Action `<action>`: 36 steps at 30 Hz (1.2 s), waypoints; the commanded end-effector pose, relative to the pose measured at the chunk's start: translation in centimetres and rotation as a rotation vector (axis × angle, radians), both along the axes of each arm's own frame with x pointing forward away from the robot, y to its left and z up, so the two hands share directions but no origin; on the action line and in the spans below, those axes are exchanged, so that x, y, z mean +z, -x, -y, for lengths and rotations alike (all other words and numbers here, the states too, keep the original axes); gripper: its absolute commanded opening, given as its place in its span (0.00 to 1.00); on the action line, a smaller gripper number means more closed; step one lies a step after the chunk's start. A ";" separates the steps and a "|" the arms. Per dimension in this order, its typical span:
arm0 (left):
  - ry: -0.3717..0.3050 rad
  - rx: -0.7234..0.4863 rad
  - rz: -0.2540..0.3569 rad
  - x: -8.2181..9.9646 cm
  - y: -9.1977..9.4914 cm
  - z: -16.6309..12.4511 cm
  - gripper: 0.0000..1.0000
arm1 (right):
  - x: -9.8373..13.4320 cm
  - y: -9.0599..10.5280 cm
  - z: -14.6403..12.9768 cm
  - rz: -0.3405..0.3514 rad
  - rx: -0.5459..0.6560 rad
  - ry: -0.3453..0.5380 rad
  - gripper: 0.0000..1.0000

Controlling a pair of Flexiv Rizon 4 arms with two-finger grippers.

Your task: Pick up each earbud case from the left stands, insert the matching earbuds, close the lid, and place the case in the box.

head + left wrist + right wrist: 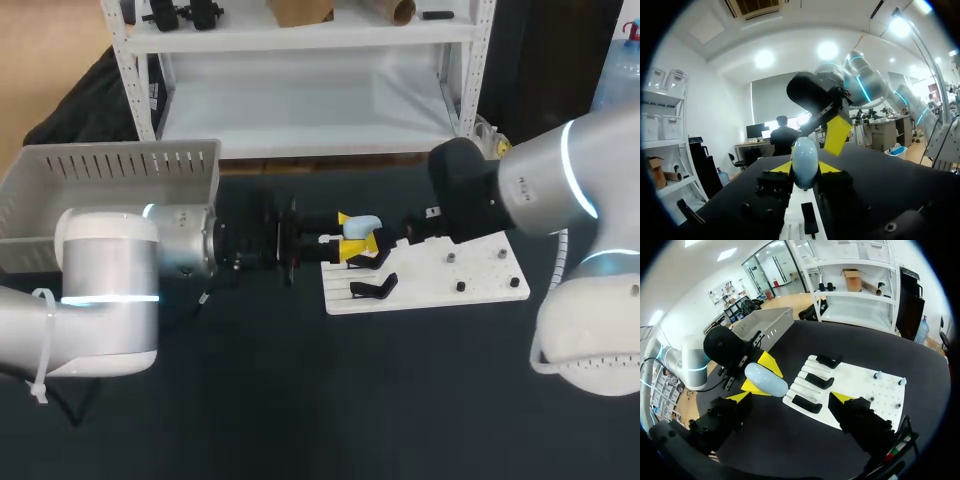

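The grey slotted plastic box (120, 170) is sitting at about ten o'clock on the dark table, well apart from the action. The flat white perforated board (485, 272) is lying at about three o'clock from the table's middle. It is carrying black angled stands (373, 290) along its nine o'clock side and a few small dark studs toward its three o'clock end. Whether those studs are earbuds is too small to tell.

The left gripper (806, 171) is clamping the pale blue egg-shaped earbud case (766, 380) between both yellow tips, holding it in the air over the board's nine o'clock edge. The right gripper (790, 397) is hanging with its fingers spread wide, gripping nothing, just at the case's three o'clock side.

By my judgement, pickup is done and insertion is starting. The lid is looking shut, so the next move is calling for the right arm to open it or fetch an earbud while the left steadies the case. The two grippers are crowding each other, and the stands below are leaving little room.
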State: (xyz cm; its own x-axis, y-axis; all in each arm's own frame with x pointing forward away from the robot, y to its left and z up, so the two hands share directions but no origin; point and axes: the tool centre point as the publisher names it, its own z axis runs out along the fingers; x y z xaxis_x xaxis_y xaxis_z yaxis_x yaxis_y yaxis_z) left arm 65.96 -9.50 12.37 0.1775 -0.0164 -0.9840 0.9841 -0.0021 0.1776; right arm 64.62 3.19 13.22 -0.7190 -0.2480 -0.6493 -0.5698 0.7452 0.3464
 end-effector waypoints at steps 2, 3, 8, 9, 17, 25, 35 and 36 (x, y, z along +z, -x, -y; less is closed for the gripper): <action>0.002 0.003 0.001 -0.1 0.1 0.0 0.00 | -0.2 -0.1 -0.3 0.008 -0.014 0.006 1.00; 0.002 0.003 0.001 -0.1 0.1 0.0 0.00 | -0.2 -0.1 -0.3 0.008 -0.014 0.006 1.00; 0.002 0.003 0.001 -0.1 0.1 0.0 0.00 | -0.2 -0.3 -0.2 0.012 -0.023 0.004 1.00; 0.002 0.003 0.001 -0.1 0.1 0.0 0.00 | -0.2 -0.3 -0.2 0.013 -0.024 0.004 1.00; 0.002 0.003 0.001 -0.1 0.1 0.0 0.00 | -0.2 -0.6 -0.1 0.012 -0.034 0.006 1.00; 0.002 0.003 0.001 -0.1 0.1 0.0 0.00 | 0.2 -0.9 -0.2 0.018 -0.038 0.004 1.00; 0.002 0.003 0.001 -0.1 0.1 0.0 0.00 | 1.8 -1.6 0.3 0.050 -0.043 0.001 1.00; 0.002 0.003 0.001 -0.1 0.1 0.0 0.00 | 2.1 -1.6 0.4 0.059 -0.041 0.008 1.00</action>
State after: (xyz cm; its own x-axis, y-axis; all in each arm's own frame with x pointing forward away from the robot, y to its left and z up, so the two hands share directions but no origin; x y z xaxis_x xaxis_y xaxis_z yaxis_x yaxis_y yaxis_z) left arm 65.96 -9.50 12.36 0.1776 -0.0165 -0.9840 0.9841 -0.0021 0.1776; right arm 66.69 2.99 14.73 -0.6920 -0.2208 -0.6873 -0.5660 0.7569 0.3267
